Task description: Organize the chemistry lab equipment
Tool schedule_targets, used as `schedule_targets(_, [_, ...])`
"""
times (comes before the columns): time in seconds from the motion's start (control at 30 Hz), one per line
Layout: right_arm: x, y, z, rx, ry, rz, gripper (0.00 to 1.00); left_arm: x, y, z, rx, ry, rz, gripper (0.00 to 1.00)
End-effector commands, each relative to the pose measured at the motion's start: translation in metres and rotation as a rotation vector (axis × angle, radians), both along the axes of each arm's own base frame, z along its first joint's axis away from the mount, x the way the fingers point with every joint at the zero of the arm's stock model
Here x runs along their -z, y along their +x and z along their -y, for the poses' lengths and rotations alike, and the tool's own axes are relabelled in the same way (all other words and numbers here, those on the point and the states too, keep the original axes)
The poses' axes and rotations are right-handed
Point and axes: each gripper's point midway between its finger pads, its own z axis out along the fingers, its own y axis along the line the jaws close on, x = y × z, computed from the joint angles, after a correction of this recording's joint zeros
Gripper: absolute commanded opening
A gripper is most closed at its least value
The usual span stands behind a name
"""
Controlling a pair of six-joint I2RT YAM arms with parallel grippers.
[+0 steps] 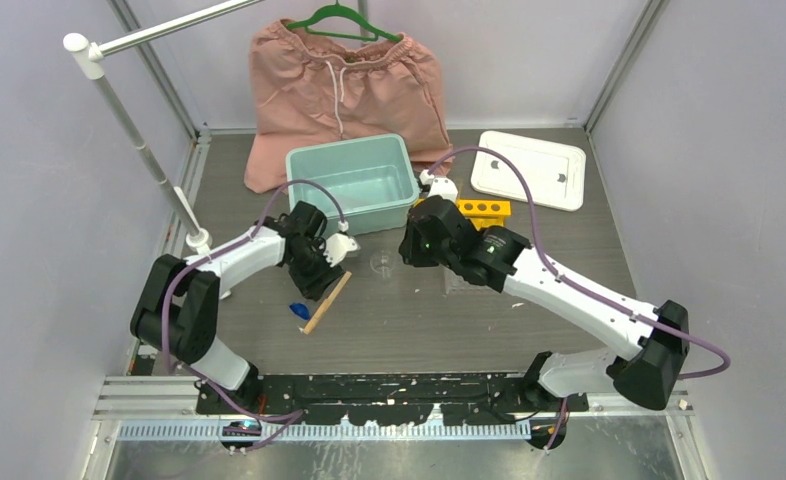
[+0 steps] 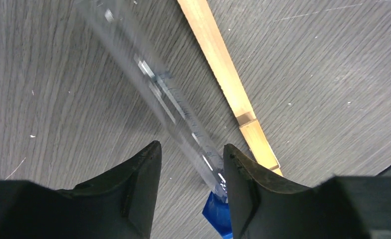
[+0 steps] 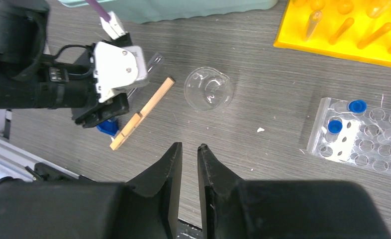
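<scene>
Black fingers [image 2: 139, 189] of the left gripper [image 2: 192, 146] stood spread in the wrist view. A clear tube [image 2: 183, 117] ran between them from the bottom centre toward the upper left of the frame. It lay close against the finger at the right of the frame and bare table showed on its other side, so we judged it not yet pinched. Its upper part was blurred, and we could not say how steeply it leaned. A blue piece [image 2: 217, 216] sat at the tube's lower end; whether it was the cap we could not tell. Just beside it, toward the right of the frame, lay the wooden stick [image 2: 228, 82]. The risk we saw was a squeeze landing off-centre on slick round plastic, which could shoot the tube out against the stick. In the top view the tiny clear beaker [image 1: 380, 262] stood near, to the right of that gripper, where a swung tube might tip it. The right gripper [image 3: 188, 147] hung with its fingers almost pressed together and nothing between them. It was well apart from the clear tube rack [image 3: 367, 149] at the right edge of its view, where two blue-capped tubes [image 3: 356, 106] sat, and from the yellow rack [image 3: 328, 47] at the upper right. Both arms crowded the middle of the table [image 1: 419, 320], so we judged that a carry toward the racks could knock the tube against the right arm.
</scene>
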Motion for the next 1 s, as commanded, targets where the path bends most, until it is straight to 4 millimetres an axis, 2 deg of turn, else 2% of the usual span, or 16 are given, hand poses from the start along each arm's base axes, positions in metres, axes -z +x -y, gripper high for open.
schedule_targets(0.0, [-0.048, -0.001, -0.002, 0.010, 0.099, 0.087, 0.23, 0.007, 0.005, -0.003, 0.047, 0.023, 0.045, 0.48])
schedule_targets(0.2, [-0.054, -0.008, -0.003, 0.001, 0.112, 0.092, 0.22, 0.011, 0.000, -0.007, 0.059, 0.038, 0.045, 0.41])
schedule_targets(0.37, [-0.059, -0.010, 0.000, 0.004, 0.120, 0.105, 0.21, 0.013, 0.001, -0.011, 0.064, 0.066, 0.058, 0.23])
schedule_targets(0.6, [-0.063, -0.011, 0.011, 0.020, 0.106, 0.129, 0.21, -0.007, 0.003, -0.013, 0.049, 0.068, 0.081, 0.03])
schedule_targets(0.73, [-0.070, -0.010, 0.018, 0.033, 0.099, 0.154, 0.22, -0.034, 0.005, -0.020, 0.032, 0.097, 0.111, 0.00])
schedule_targets(0.8, [-0.073, -0.010, 0.021, 0.039, 0.092, 0.167, 0.21, -0.057, 0.005, -0.023, 0.025, 0.101, 0.136, 0.00])
schedule_targets(0.87, [-0.076, -0.009, 0.027, 0.050, 0.078, 0.180, 0.22, -0.086, -0.005, -0.024, 0.025, 0.088, 0.123, 0.00])
schedule_targets(0.97, [-0.081, -0.009, 0.037, 0.074, 0.063, 0.200, 0.21, -0.145, -0.004, -0.017, 0.035, 0.023, 0.193, 0.00])
